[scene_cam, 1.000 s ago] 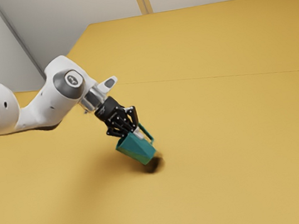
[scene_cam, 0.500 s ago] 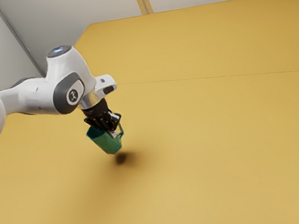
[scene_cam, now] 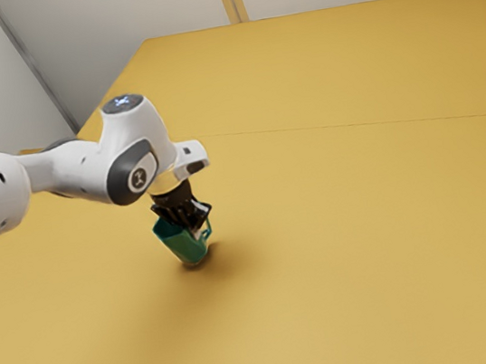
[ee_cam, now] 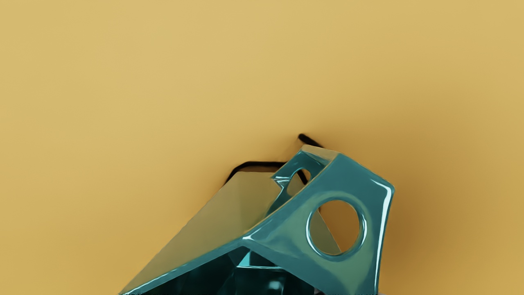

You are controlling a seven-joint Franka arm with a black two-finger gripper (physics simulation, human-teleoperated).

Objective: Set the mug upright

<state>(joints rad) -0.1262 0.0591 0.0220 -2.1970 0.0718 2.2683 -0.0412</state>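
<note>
Our tool (scene_cam: 197, 229) is closed on the teal mug (scene_cam: 182, 244), gripping it on the side of its handle (ee_cam: 370, 213). We hold the mug tilted, its open mouth leaning toward the exterior view's left, its base low at the yellow surface (scene_cam: 370, 236); whether they touch, we cannot tell

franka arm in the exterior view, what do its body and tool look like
The arm has smooth, rounded white links with dark grey joint covers. One cover has a round, pale-rimmed emblem on its side; a dark disc on top bears a small bluish-white marking. The tool is black and angular, with narrow linkages.
</note>
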